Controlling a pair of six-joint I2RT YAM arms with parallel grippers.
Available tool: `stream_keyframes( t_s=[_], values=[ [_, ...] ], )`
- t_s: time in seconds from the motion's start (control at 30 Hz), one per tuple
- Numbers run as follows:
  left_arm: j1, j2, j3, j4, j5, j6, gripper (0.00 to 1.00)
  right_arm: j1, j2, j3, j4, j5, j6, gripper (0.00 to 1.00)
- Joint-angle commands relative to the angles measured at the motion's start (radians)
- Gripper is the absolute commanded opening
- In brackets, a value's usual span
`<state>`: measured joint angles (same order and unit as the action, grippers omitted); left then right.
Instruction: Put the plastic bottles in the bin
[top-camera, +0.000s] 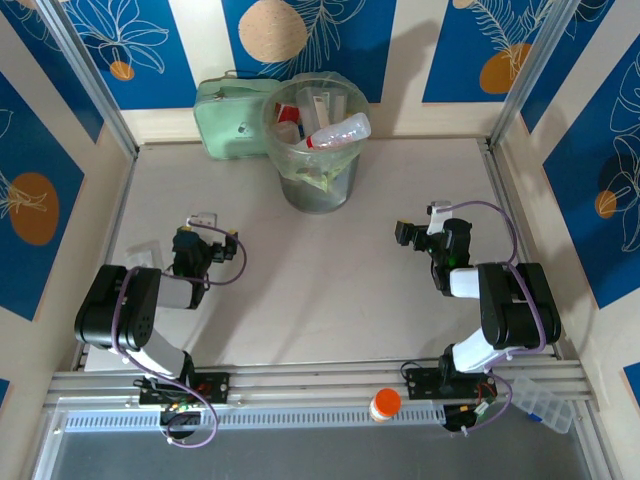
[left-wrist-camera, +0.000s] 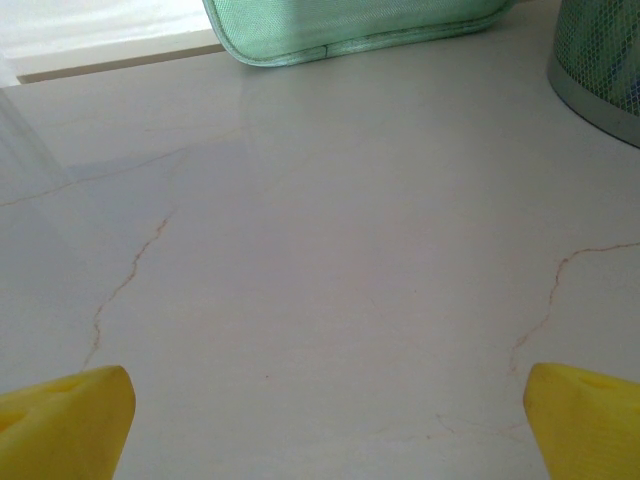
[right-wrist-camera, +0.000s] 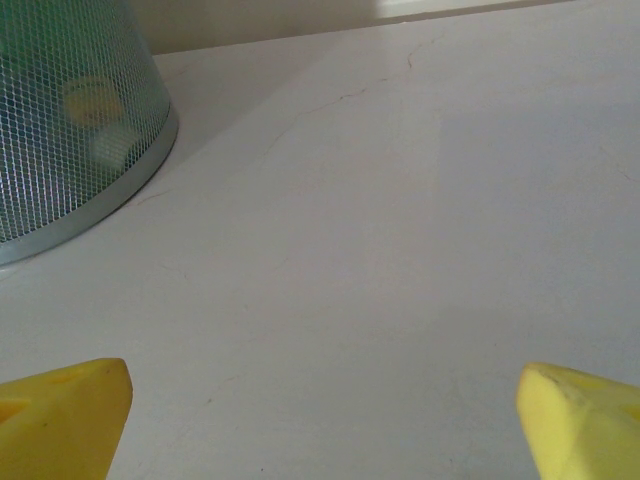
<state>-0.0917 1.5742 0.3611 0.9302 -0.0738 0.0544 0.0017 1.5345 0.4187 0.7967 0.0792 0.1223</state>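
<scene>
The bin (top-camera: 320, 188), a round mesh wastebasket with a pale green liner, stands at the back middle of the table. Several plastic bottles (top-camera: 338, 131) lie inside it, the topmost one clear with a red cap. My left gripper (top-camera: 205, 238) hovers at the middle left, open with nothing between its yellow fingertips (left-wrist-camera: 65, 420). Over at the middle right, my right gripper (top-camera: 422, 228) is also open and empty, its yellow fingertips (right-wrist-camera: 585, 425) wide apart. The bin's base (left-wrist-camera: 600, 75) is at the upper right of the left wrist view, and the bin (right-wrist-camera: 70, 120) is at the upper left of the right wrist view.
A flat mint-green case (top-camera: 230, 120) leans at the back wall left of the bin, and the case (left-wrist-camera: 350, 25) is ahead of my left gripper. An orange-capped white jar (top-camera: 385, 404) and a clear plastic box (top-camera: 545, 405) sit on the front rail.
</scene>
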Motion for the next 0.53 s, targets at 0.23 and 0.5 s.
stream_keyframes(
  t_s=[0.23,0.5],
  values=[
    [0.016,-0.008,0.013,0.01,0.012,0.002,0.99,0.0,-0.013,-0.004,0.013,0.016,-0.019,0.99],
    [0.02,-0.009,0.015,0.01,0.025,-0.001,0.99,0.0,-0.013,-0.003,0.014,0.016,-0.019,0.99]
  ],
)
